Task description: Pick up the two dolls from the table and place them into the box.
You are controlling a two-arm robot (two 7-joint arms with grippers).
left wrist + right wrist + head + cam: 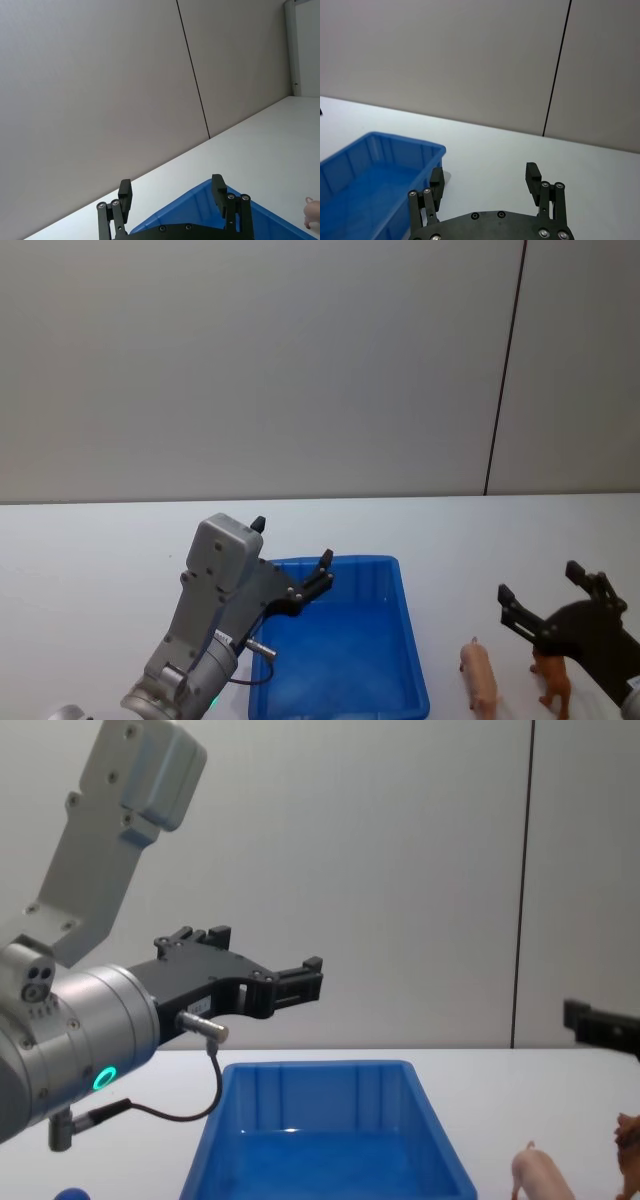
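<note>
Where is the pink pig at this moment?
In the head view, the pink pig is on the white table on the robot's right, between the blue bin and the brown lion, which stands below the open right gripper.

Head view up high, looking forward and down over the table to the wall, box low in frame. Chest view lower, just above the box rim, side-on and close. Left wrist view tilted, peering past the left gripper; right wrist view close behind the right gripper. Shared by all four: box, table, wall.
</note>
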